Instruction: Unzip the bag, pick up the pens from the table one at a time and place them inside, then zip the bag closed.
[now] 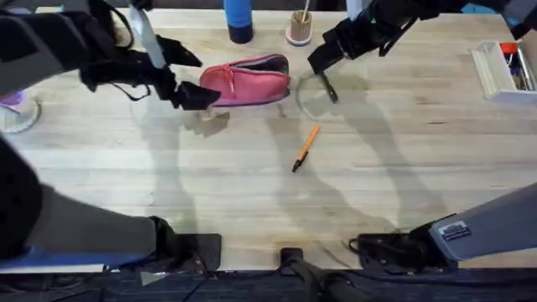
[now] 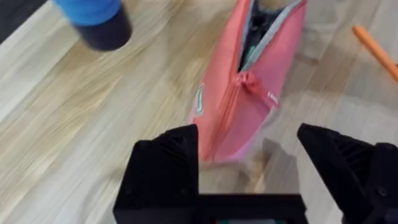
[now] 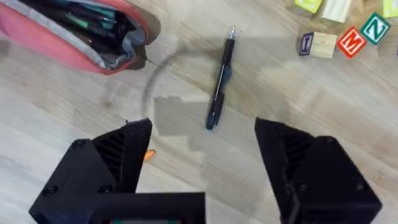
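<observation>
Table point(image 1: 252, 201): pale planks with visible grain, both arms reaching over its far half.

Bag point(image 1: 246, 81): pink-red pouch, lying lengthwise on the table at its far centre. Zipper partly undone; the end toward the right arm gapes, grey lining and several dark slim items showing inside from the right wrist view point(image 3: 81, 31). The other end is still zipped, the pull point(image 2: 245, 79) sitting about midway along the seam.

Black pen point(image 1: 327, 88): flat on the table just beside the bag's open end, apart from it; clearly seen from the right wrist point(image 3: 219, 84).

Orange pen point(image 1: 305, 148): flat on the table, nearer the arm bases, well apart from the bag, black tip toward the bases.

Left gripper point(image 1: 186, 80): at the bag's zipped end, jaws spread wide, nothing between them; contact with the fabric cannot be told.

Right gripper point(image 1: 323, 54): above the black pen, jaws wide apart, empty.

Blue bottle point(image 1: 238, 18): upright beyond the bag.

Lettered blocks point(image 3: 339, 40): near the black pen, probably wooden.
</observation>
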You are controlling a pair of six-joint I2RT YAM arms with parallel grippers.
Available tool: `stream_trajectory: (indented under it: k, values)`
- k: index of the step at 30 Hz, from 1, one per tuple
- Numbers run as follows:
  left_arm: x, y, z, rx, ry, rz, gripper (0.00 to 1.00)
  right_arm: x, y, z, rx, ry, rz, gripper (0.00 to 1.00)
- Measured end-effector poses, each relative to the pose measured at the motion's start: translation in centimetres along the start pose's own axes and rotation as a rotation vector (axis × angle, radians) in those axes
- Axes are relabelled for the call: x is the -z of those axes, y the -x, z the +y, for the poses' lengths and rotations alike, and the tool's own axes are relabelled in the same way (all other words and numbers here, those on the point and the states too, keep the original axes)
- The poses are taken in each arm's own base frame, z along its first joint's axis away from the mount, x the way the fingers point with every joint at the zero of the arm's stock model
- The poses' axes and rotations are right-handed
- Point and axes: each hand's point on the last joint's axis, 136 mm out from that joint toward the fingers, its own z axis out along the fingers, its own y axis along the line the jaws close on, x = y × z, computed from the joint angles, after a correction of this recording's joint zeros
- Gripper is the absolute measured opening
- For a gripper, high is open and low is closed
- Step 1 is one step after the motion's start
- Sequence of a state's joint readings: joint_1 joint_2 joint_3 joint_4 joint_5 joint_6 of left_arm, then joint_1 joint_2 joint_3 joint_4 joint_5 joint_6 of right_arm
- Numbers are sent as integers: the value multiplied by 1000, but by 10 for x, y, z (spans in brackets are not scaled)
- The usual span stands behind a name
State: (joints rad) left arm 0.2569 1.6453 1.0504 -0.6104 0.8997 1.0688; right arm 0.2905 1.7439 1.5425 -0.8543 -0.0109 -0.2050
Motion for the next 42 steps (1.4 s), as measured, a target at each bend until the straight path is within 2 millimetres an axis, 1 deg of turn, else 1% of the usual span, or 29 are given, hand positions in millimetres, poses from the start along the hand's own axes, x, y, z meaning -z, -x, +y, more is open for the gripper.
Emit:
stream_trajectory:
  k: [2,5,8,13,16,18,25,28,36,38,42]
  values:
    - [14,4,2,1,46,25,993,0,0,0,0,0,0,997]
    - [40,17,4,-9,130,49,993,0,0,0,0,0,0,997]
    - [60,28,-2,-2,189,76,993,0,0,0,0,0,0,997]
    - [78,31,-21,34,222,120,993,0,0,0,0,0,0,997]
    - [85,30,-25,54,249,148,993,0,2,-1,0,-2,-10,997]
    - [90,26,-24,60,283,181,993,0,4,0,1,-2,-16,997]
    - [92,19,-20,71,310,220,993,0,5,6,0,34,-22,998]
    - [93,18,-19,72,316,227,993,-5,2,6,-9,41,-5,998]
    - [93,17,-19,76,318,229,993,-46,-15,-2,-112,0,107,997]
    - [93,17,-19,76,318,229,993,-51,-16,-4,-136,-15,115,998]
    - [93,17,-18,76,318,229,993,-56,-17,-9,-186,-46,120,998]
